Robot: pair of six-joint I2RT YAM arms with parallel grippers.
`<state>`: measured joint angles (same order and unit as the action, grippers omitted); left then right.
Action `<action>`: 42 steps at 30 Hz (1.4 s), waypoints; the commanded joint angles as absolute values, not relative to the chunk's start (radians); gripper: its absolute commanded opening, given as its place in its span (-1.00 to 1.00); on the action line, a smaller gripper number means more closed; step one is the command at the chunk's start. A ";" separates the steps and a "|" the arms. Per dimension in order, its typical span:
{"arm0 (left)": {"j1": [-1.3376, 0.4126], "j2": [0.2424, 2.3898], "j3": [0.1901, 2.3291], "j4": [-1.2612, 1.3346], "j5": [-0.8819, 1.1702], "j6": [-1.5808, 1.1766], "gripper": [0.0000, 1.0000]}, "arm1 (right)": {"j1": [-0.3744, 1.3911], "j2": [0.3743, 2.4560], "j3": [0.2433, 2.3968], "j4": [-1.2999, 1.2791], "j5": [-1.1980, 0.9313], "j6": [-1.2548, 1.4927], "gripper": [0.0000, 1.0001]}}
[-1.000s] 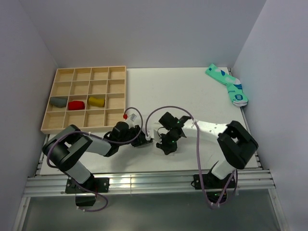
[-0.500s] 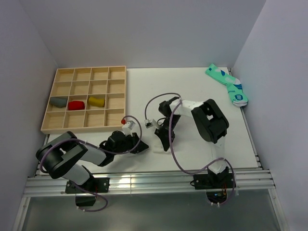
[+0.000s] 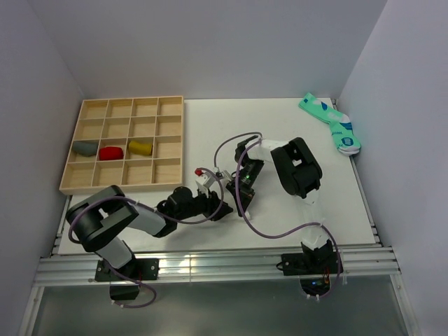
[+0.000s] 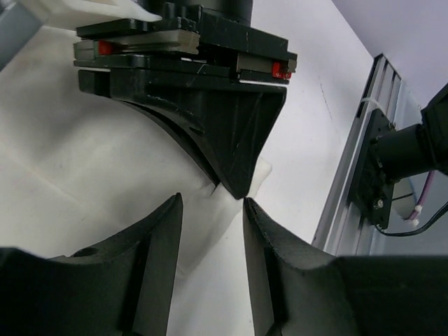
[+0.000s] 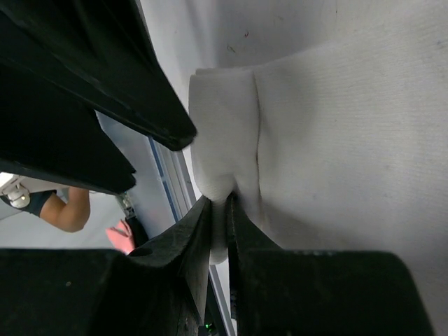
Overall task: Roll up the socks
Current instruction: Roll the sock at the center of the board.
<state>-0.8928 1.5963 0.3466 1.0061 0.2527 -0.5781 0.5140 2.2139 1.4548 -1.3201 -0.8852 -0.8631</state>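
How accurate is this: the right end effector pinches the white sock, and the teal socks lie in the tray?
The top external view shows the teal socks on the table, at its far right corner, not in the tray. The rest holds.

Top external: fixed high above and behind both arm bases, looking down and forward over the whole white bench (image 3: 210, 119), far enough back to take in the pale wooden compartment tray (image 3: 168, 126) at left and the teal patterned socks (image 3: 329, 122) in the far right corner.

Left wrist: low and very near, looking out between the black left fingers (image 4: 157, 266) straight at the black right fingers (image 4: 224, 126) over a soft white fabric sock (image 4: 70, 175).

Right wrist: nearer still, almost on that fabric, facing back toward the left arm.

Shared by all three: the small mid-bench meeting spot of both arms, probably the same fold.
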 commanded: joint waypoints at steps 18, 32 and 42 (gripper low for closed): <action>-0.931 1.766 0.411 1.123 0.367 -0.476 -0.05 | 0.508 2.229 1.488 -1.347 -0.896 -0.864 -0.65; -0.971 1.804 0.428 1.049 0.299 -0.457 -0.08 | 0.506 2.198 1.460 -1.275 -0.884 -0.796 -0.65; -0.977 1.855 0.443 1.022 0.291 -0.486 -0.60 | 0.505 2.108 1.407 -1.132 -0.824 -0.689 -0.64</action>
<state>-0.9596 1.8168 0.4324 1.0733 0.2836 -0.4866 0.5083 2.1845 1.4216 -1.2465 -0.8478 -0.7311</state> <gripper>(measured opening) 0.232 0.183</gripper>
